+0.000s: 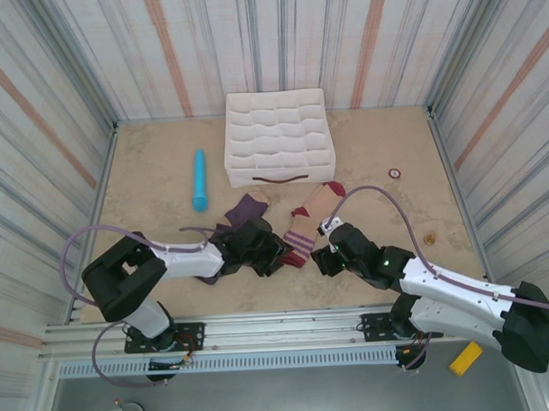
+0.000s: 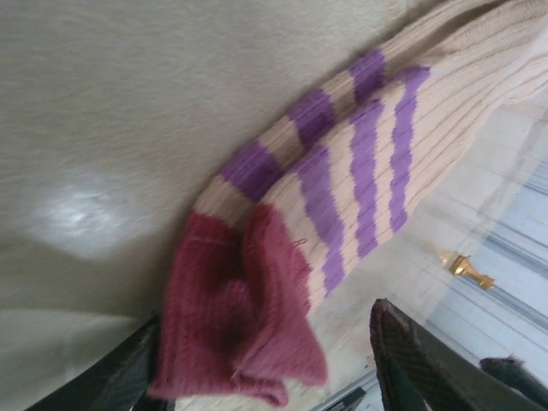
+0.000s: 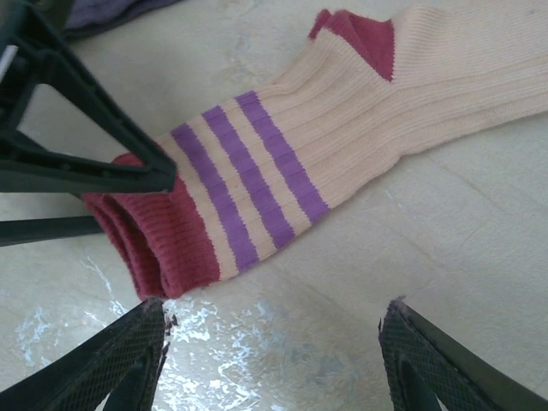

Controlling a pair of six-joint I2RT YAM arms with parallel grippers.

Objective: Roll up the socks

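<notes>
Early yet, by the look of it: gathering the maroon cuff (image 3: 158,248) ahead of any rolling, with no turn of fabric made. Flat on the table (image 1: 156,183), between the two arms, the beige sock (image 1: 311,215), toe away toward the white organiser box (image 1: 277,133), cuff nearest the bases. Just left of it, crumpled and partly under the left arm, the purple sock (image 1: 246,208). Spread around that cuff, the left gripper (image 2: 267,317): one finger seemingly against the bunched maroon edge, the other apart from it with bare table in the gap, so clamped on nothing. Likewise spread wide, the right gripper (image 3: 276,304), low over bare table just short of the cuff and holding nothing. Next, most likely: pinch the cuff across its width, then fold it over toward the toe, layers kept together for a tight, unskewed start. Calls for closing on fabric alone without scraping the table, and for keeping both sets of fingers out of each other's way, given such close quarters.
</notes>
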